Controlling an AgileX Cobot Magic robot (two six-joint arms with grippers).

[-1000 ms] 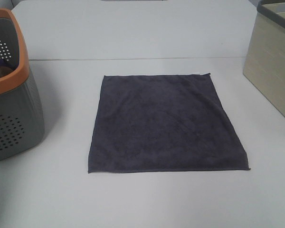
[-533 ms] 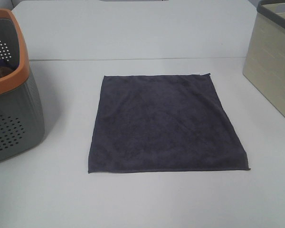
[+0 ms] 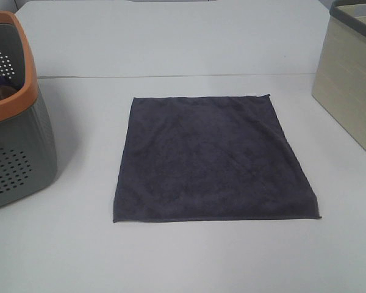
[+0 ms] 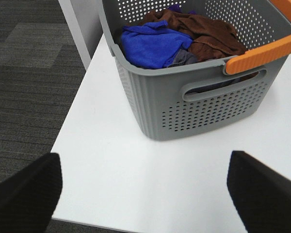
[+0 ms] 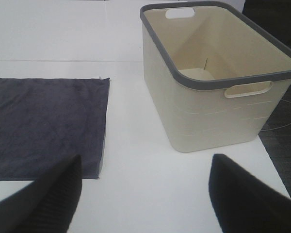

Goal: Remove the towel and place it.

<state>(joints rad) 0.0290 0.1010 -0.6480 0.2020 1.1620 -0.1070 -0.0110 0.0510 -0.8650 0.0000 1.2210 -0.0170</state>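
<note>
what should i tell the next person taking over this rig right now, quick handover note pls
Left claw: open, empty, hanging near the grey basket of cloths.
Right claw: open, empty, between the towel and the beige bin.
Towel: spread flat mid-table, touched by neither claw.
Done: towel is out of the basket.
Left: judging by the empty bin, probably pick it up and put it there.

Soft, even overhead light washes my white table [image 3: 189, 256] almost shadowless, with only faint shade beside the grey basket [image 3: 15, 159]. In my wrist views, my own dark fingertips [image 4: 24, 194] loom blurred; the beige bin [image 5: 218, 111] looks slightly overexposed.
</note>
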